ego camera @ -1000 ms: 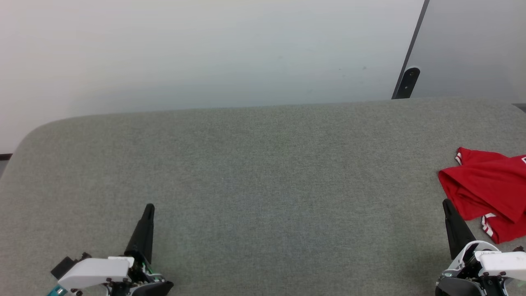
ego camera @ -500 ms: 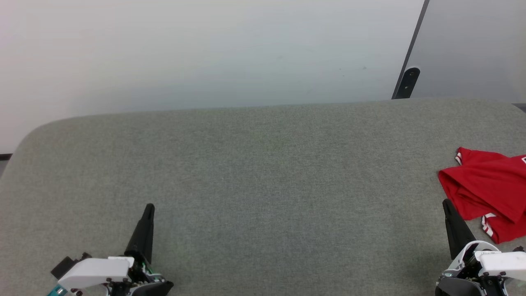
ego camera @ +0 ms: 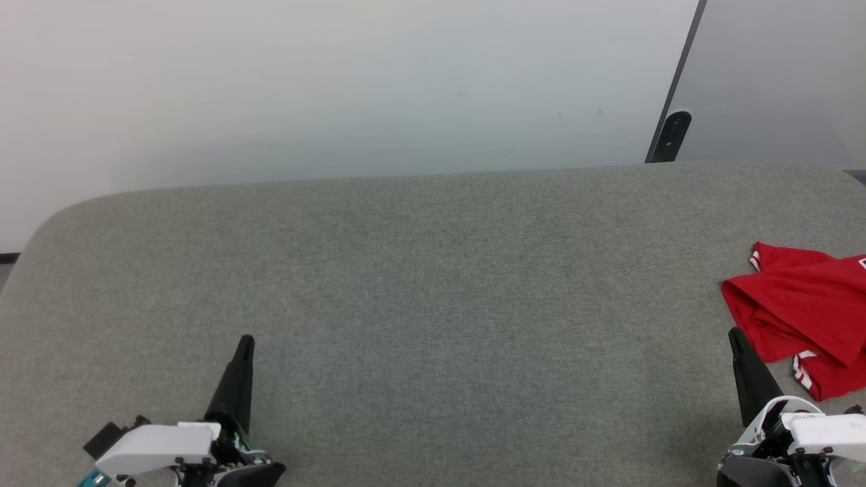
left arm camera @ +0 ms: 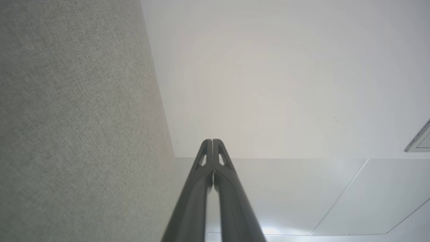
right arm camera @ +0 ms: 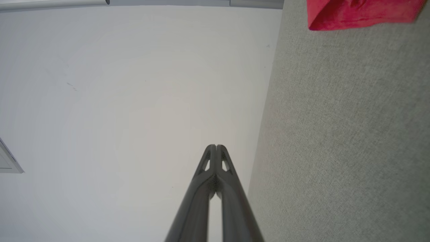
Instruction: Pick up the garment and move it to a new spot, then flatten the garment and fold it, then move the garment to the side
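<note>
A grey fabric tabletop [ego camera: 433, 270] stretches before a pale wall [ego camera: 338, 81]; the garment [ego camera: 802, 304], a red shirt with white-and-red striped trim, lies crumpled at its right edge. The left claw [ego camera: 245, 342] sits at the near left, its two dark fingers pressed together and empty, well apart from the garment. The right claw [ego camera: 735, 335], also closed and empty, points up just beside the garment's near edge.

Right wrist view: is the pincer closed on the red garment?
No: the right pincer is shut on nothing, its fingertips pressed together, and the garment lies apart from it on the grey surface.
</note>
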Controlling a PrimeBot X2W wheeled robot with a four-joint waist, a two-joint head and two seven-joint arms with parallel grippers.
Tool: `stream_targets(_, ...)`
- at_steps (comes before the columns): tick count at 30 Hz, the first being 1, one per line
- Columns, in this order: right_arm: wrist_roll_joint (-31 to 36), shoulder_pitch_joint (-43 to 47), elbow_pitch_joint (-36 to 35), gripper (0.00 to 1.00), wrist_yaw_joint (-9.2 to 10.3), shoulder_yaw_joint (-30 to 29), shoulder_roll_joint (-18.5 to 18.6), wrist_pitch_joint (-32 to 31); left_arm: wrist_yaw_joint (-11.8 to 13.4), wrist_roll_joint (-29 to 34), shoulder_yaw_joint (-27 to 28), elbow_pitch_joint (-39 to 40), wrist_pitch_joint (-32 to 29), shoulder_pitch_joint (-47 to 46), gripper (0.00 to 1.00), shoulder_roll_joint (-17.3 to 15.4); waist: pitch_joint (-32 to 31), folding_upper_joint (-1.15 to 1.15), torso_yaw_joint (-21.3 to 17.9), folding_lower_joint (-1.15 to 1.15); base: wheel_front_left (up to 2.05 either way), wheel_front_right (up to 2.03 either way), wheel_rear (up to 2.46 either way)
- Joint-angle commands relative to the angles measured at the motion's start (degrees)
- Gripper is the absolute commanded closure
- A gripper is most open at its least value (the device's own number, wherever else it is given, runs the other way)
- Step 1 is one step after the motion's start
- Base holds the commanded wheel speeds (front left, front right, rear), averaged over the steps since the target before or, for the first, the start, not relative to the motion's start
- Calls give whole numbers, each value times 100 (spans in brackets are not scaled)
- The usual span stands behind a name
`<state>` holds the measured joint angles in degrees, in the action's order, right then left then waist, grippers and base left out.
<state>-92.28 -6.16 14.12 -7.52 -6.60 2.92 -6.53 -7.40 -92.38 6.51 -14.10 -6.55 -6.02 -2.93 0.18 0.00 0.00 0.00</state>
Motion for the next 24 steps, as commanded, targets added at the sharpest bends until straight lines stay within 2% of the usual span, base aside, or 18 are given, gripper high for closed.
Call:
stream_targets(1,-23,-22,2,100,6,2,-17,11,-25,-4,12,-5,-16,-60,100,6,0,0,0,0,0,0,0)
stream_targets(24,-25,-22,2,100,6,2,-17,12,-25,-1,15,-5,-18,-60,100,7,0,0,0,0,0,0,0)
